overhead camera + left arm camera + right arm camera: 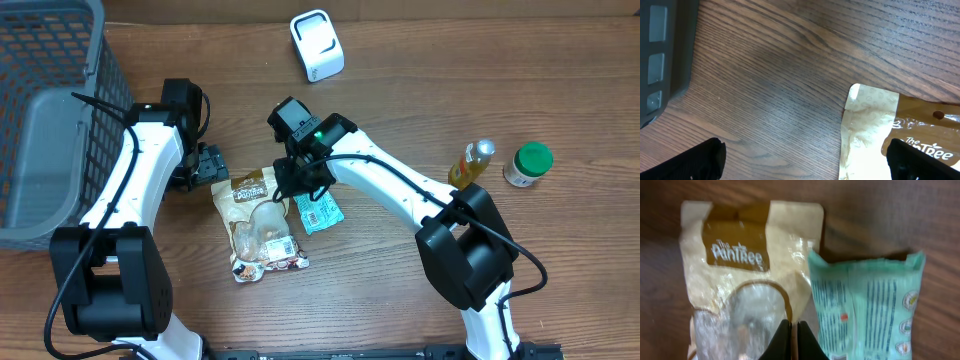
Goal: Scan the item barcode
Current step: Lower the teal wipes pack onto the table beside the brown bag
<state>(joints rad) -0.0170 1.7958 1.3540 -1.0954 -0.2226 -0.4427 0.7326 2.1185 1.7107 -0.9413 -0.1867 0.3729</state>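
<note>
A beige snack pouch [258, 225] with a clear window lies flat on the table, and a teal packet [318, 210] lies against its right side. My right gripper [297, 185] hovers over their top edges. In the right wrist view that gripper [792, 332] is shut, its tips over the seam between the pouch [740, 280] and the teal packet [865, 310], with nothing visibly held. My left gripper [212, 166] stands open just left of the pouch's top. In the left wrist view it [807, 165] spans bare wood and the pouch's corner [865, 125]. A white scanner [316, 45] sits at the back.
A grey mesh basket [50, 120] fills the left side of the table, and its dark wall [665, 50] is close to my left gripper. A yellow bottle [472, 165] and a green-capped jar [527, 165] stand at the right.
</note>
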